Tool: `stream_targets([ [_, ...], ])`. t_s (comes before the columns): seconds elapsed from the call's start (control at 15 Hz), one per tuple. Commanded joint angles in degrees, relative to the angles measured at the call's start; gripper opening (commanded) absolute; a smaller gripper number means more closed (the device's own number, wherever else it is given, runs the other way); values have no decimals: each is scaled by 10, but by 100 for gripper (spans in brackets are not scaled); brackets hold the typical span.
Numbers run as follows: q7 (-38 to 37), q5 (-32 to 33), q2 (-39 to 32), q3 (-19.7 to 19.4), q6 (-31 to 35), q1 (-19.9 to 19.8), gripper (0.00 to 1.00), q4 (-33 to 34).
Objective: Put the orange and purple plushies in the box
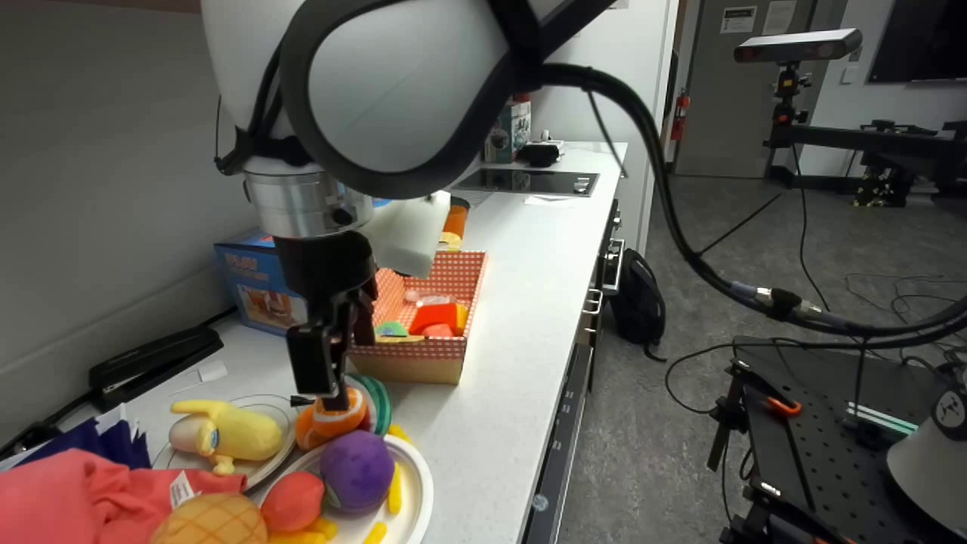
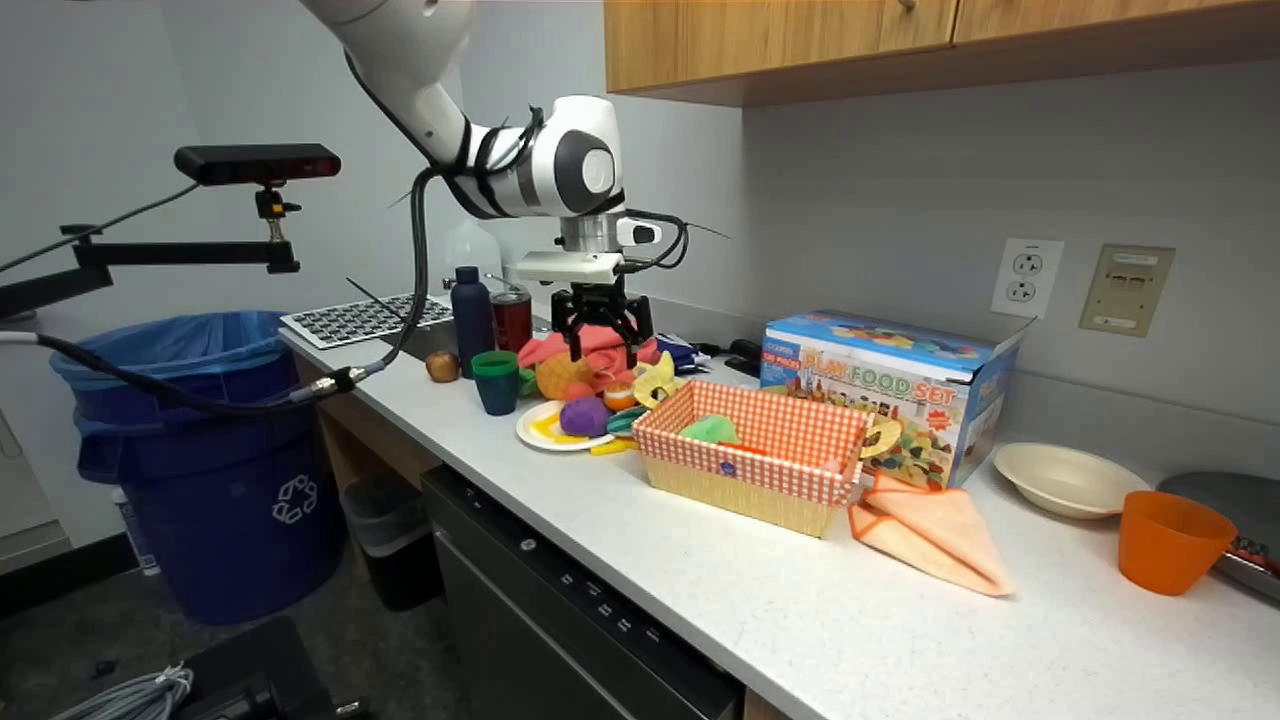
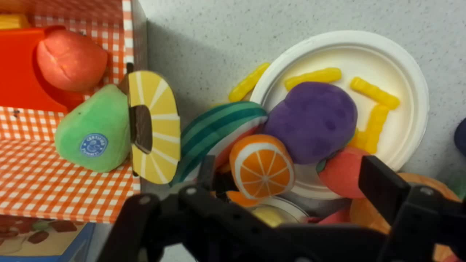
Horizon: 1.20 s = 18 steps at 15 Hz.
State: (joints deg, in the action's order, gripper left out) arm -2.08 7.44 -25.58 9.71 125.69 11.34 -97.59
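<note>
Gripper point(image 2: 603, 350): jaws spread apart; hangs above the counter point(image 2: 620, 500)
Checkered box point(image 2: 740, 470): on the counter; holds a green pear plushie point(image 3: 91, 123)
Purple plushie point(image 3: 311, 122): on the white plate point(image 3: 420, 105), among yellow sticks point(image 3: 375, 92); outside the box
Orange plushie point(image 3: 263, 167): at the plate's edge, just beside the purple one and the watermelon plushie point(image 3: 218, 127); also outside the box

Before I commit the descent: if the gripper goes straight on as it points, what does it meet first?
Probably the orange plushie, which shows ahead of the open gripper in the wrist view. Depth is unclear, so one side could brush the watermelon slice first.
</note>
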Motion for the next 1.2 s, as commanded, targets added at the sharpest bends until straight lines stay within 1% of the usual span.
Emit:
stream_targets([
  [0.0, 26, 3, -62, -13, -22, 7, 100, 80],
  [0.33, 28, -2, -100, -20, -14, 7, 100, 104],
  [0.53, 23, -7, -118, -20, -21, 8, 100, 121],
  [0.6, 22, -9, -121, -19, -21, 8, 82, 124],
  [0.67, 21, -10, -125, -20, -21, 8, 72, 129],
  [0.73, 21, -11, -127, -20, -21, 7, 66, 130],
  [0.8, 20, -12, -129, -20, -21, 7, 56, 133],
  [1.13, 11, -18, -124, -21, -19, 5, 19, 128],
])
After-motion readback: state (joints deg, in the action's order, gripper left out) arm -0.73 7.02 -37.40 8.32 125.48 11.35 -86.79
